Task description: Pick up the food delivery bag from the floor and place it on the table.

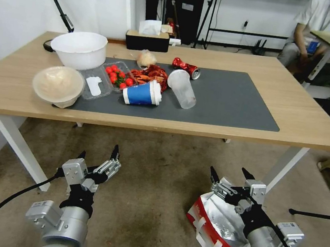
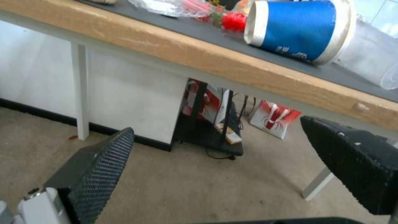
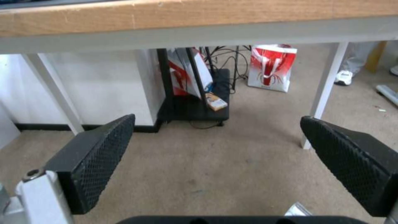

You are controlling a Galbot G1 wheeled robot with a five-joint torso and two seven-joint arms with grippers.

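Two grippers, head view: left gripper (image 1: 97, 156) spread over floor (image 1: 153, 186), holding nothing; right gripper (image 1: 230, 175) spread just above bag (image 1: 216, 230), which lies on floor, near right, foil mouth up. Table (image 1: 310, 117) beyond. Left wrist: fingers (image 2: 99, 174) apart, blue cup (image 2: 296, 28) on table edge. Right wrist: fingers (image 3: 97, 158) apart, floor between.

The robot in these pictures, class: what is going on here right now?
A two-armed robot faces the table, which holds bowls, cups and food. The bag it is meant to lift lies open on the floor at its right side, not yet picked up. The right gripper is open above the bag's far edge, holding nothing. The left gripper is also open, low in front of the table and away from the bag.
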